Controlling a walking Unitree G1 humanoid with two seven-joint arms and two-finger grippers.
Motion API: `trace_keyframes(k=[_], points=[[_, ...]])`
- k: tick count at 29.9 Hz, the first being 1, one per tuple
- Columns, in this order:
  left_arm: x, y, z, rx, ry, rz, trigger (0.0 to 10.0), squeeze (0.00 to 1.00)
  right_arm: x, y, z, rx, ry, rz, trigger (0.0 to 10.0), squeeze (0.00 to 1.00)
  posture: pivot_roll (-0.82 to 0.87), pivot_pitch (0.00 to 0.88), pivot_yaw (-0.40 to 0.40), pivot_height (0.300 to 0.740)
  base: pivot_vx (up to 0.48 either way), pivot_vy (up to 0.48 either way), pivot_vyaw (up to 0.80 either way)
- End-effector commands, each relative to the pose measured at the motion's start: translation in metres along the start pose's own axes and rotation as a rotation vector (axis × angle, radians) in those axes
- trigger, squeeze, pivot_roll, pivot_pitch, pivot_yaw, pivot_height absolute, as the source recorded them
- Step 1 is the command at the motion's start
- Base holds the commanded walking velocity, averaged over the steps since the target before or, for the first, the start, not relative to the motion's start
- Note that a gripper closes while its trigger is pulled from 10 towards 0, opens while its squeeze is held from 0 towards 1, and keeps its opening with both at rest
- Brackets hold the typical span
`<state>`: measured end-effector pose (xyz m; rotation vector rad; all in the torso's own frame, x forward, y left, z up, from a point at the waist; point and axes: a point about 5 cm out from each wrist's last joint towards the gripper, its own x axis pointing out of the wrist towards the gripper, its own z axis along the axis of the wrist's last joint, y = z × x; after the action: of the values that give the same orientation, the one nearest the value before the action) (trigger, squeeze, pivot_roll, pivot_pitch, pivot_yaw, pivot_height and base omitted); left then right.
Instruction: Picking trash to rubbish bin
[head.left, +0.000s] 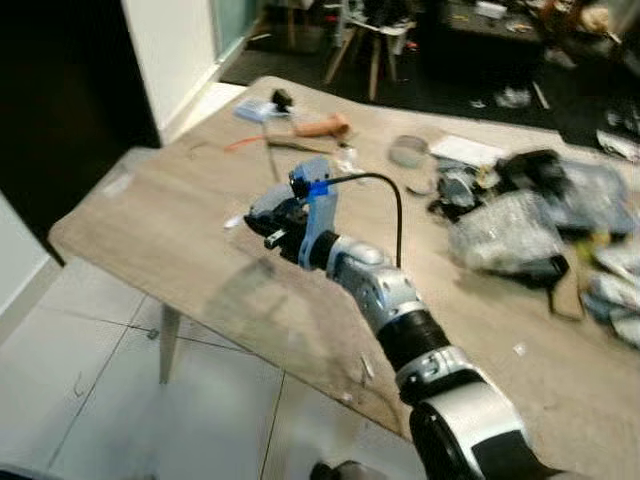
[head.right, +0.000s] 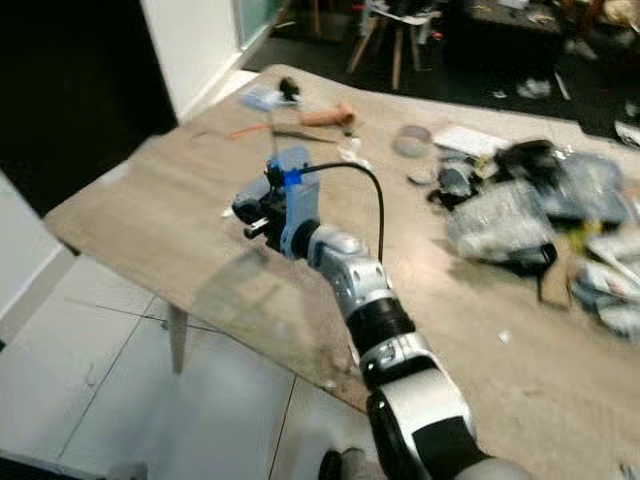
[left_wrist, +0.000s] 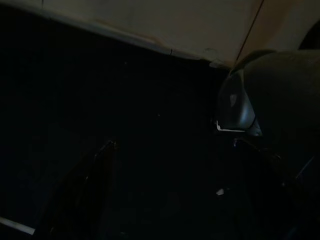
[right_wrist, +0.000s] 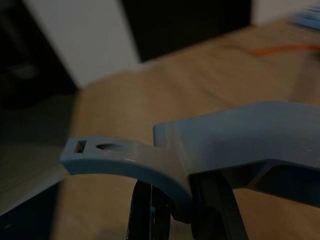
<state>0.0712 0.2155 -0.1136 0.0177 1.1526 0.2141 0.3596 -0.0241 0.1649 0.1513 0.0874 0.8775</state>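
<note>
My right arm reaches out over the wooden table (head.left: 150, 215), and its gripper (head.left: 268, 222) hovers well above the table's left-middle part. A blue-grey mount (right_wrist: 200, 150) covers most of the fingers, so how they stand is unclear. Grey shapes sit at the gripper tip, and I cannot tell whether they are trash. Trash lies further back: a tan tube-like piece (head.left: 322, 127), a light-blue object (head.left: 255, 110), an orange strip (head.left: 245, 143) and a round piece (head.left: 408, 151). Crumpled clear plastic bags (head.left: 505, 232) are piled at the right. The left wrist view is very dark.
The table's near edge (head.left: 250, 355) runs diagonally above a white tiled floor (head.left: 110, 400). A white wall corner (head.left: 170, 60) and a dark doorway stand at the left. Chair legs (head.left: 375, 60) and clutter lie beyond the table. White paper (head.left: 465, 150) rests near the bags.
</note>
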Motion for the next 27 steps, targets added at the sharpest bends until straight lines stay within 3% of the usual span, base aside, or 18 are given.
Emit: trace_keyframes(k=[1,14,27], points=[[-0.001,-0.0073,-0.0068,0.004,0.03,-0.026,10.0,0.0,-0.002,-0.0043,-0.0009,-0.007,-0.001,-0.028,10.0,0.0,0.09,0.05,-0.057,0.74,0.0,0.0,-0.77],[-0.001,-0.0057,-0.0068,0.012,0.031,-0.024,10.0,0.0,0.0027,-0.0045,-0.001,-0.025,-0.011,-0.045,10.0,0.0,0.09,0.042,-0.054,0.74,0.0,0.0,-0.77],[-0.0011,-0.0051,-0.0068,0.01,0.029,-0.031,10.0,0.0,0.0037,-0.0034,-0.0008,-0.033,-0.023,-0.036,10.0,0.0,0.09,0.045,-0.055,0.74,0.0,0.0,0.0]])
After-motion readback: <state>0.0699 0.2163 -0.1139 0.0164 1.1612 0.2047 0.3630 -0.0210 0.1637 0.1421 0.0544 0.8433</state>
